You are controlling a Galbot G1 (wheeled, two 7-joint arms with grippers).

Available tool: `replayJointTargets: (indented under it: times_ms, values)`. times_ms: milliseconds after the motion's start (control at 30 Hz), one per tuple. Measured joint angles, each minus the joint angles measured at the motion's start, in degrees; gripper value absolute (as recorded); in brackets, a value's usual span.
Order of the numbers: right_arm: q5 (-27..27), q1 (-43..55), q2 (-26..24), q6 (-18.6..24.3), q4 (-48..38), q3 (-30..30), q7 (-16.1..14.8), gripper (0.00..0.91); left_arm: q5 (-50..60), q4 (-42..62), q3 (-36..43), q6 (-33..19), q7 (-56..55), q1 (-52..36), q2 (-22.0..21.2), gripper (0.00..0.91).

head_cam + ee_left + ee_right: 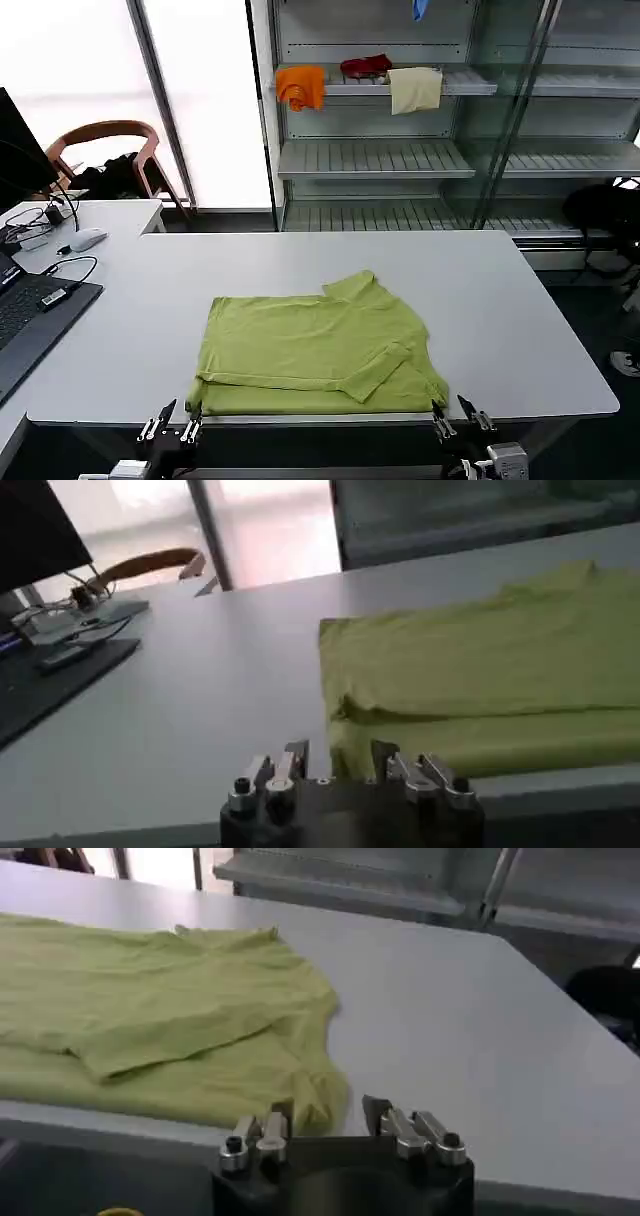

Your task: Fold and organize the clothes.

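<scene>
On the grey worktop [500,300] a partly folded lime T-shirt [310,345] was laid near the front edge. The left claw [170,425] and right claw [458,415] were held open and empty just beyond that edge.

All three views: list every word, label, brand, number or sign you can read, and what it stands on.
None can be read.
T-shirt: plain yellow-green side up, no print showing.
Laptop at the table's left edge: any key markings too small to read.
Orange cloth, red cloth and cream cloth on the shelf: no lettering visible.

lime t-shirt [315,345] folded on table [500,300]
</scene>
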Motion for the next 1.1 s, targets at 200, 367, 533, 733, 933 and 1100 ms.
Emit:
replayJointTargets:
  times_ms: [200,367,533,733,933,1100]
  values:
    - [0.8,7.0,-1.0,0.7,-2.7,2.1,-5.5,0.907,-2.6,-3.1,-3.0,1.0,0.9,-2.1,2.1,0.907]
    - [0.1,19.1,0.1,2.2,-9.6,-2.2,-11.6,0.907,-6.9,-1.4,-4.3,0.4,3.8,-7.8,3.3,0.907]
    - [-0.3,32.5,3.3,2.6,-19.5,-9.2,-16.2,0.907,-11.1,3.4,-4.3,-0.3,7.7,-15.9,4.0,0.907]
    - [-1.1,46.9,8.8,1.6,-33.0,-17.0,-19.8,0.907,-14.7,10.7,-2.6,0.7,11.2,-25.7,4.1,0.907]
    - [-2.8,56.6,13.3,0.2,-44.3,-23.0,-22.8,0.907,-16.0,18.6,-0.1,2.1,13.6,-33.3,3.7,0.907]
    - [-4.6,61.2,16.0,-0.5,-51.2,-26.1,-24.7,0.907,-15.9,25.2,2.3,2.8,15.4,-38.3,3.3,0.907]
